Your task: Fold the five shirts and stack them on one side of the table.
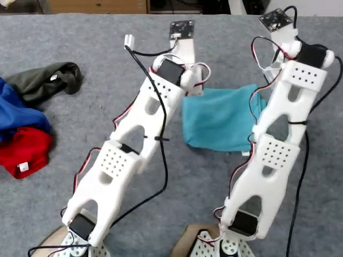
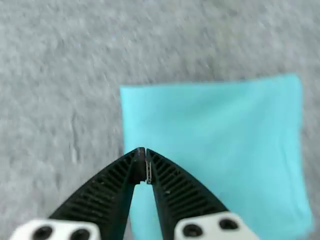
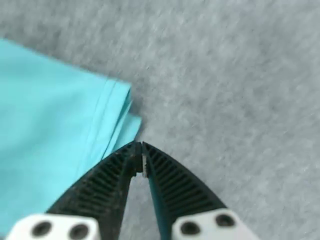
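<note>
Teal shirt [image 1: 222,120], sides hidden under arms overhead, corners plain at the wrists, shirt heap [image 1: 21,120] far left, left end effector [image 2: 145,172] and right end effector [image 3: 140,162] closed, empty

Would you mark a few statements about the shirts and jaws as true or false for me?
1. The teal shirt lies folded on the table. True.
2. The left jaws are open. False: they are shut.
3. The red shirt is folded. False: it lies crumpled by the blue shirt.
4. The right jaws are shut. True.
5. The green shirt lies on the teal shirt. False: it lies apart, beside the blue shirt.
</note>
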Controlling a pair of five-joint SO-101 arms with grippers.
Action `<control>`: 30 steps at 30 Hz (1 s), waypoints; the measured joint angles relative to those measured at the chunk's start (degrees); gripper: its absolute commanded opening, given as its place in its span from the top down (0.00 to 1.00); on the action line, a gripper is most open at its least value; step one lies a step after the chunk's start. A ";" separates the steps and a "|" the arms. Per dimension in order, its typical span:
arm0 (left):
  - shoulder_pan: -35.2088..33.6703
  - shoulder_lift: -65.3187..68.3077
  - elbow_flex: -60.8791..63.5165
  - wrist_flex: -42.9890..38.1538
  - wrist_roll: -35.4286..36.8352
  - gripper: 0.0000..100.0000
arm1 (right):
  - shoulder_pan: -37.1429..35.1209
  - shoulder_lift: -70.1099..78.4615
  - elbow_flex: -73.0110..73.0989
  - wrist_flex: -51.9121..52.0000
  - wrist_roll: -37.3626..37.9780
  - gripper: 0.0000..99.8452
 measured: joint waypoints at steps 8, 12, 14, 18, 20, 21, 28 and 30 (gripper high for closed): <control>-0.09 10.64 0.00 -10.02 -0.35 0.98 | 0.09 -15.91 30.86 0.00 0.00 1.00; -0.09 12.48 0.00 -11.87 -0.44 0.98 | 0.09 -23.12 46.95 -4.48 -1.05 1.00; -0.09 13.10 0.00 -12.57 -0.44 0.98 | 0.09 -26.02 55.12 -8.62 -1.23 1.00; -0.09 13.54 0.00 -12.84 -0.44 0.98 | 0.09 -30.15 71.38 -19.34 -1.41 1.00; -0.09 13.54 0.00 -12.84 -0.44 0.98 | 1.05 -30.95 77.80 -24.79 -1.41 1.00; -0.09 13.54 0.00 -12.84 -0.44 0.98 | 1.76 -31.03 80.35 -27.25 -1.41 1.00; -0.09 13.54 0.00 -12.84 -0.44 0.98 | 3.69 -32.18 85.10 -32.35 -1.58 1.00; -0.09 13.54 -0.09 -12.84 -0.44 0.98 | 3.69 -33.05 85.10 -32.09 -1.58 1.00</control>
